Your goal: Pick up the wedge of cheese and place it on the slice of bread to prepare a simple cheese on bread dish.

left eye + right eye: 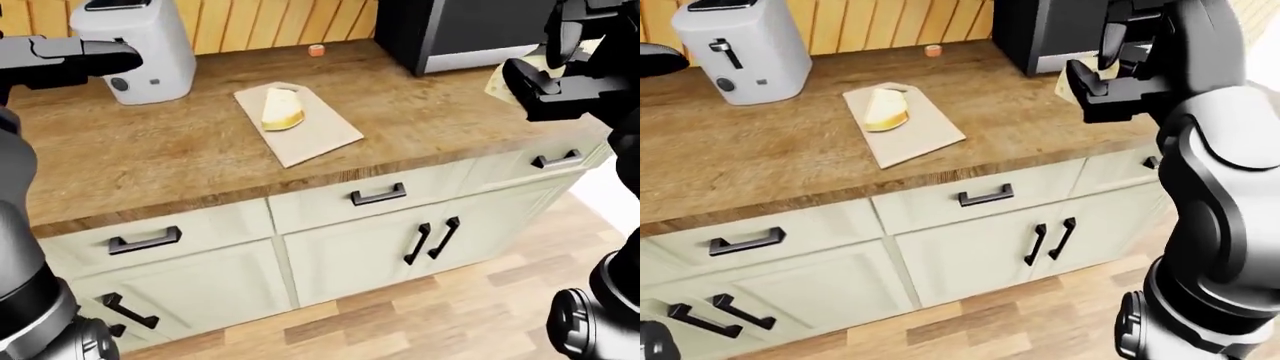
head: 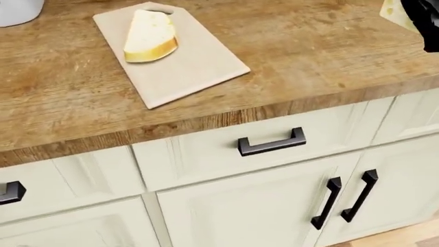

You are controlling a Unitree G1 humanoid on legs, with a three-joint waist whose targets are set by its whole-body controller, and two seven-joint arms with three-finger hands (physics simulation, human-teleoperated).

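White toaster (image 1: 140, 52) and cutting board (image 1: 310, 135) on wooden counter (image 1: 180, 161)

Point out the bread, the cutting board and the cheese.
bread (image 2: 150, 37), head view, middle of its cut face.
cutting board (image 2: 185, 69), head view, bare part right of the bread.
cheese (image 1: 497, 81), left-eye view, yellow edge showing left of the right hand.
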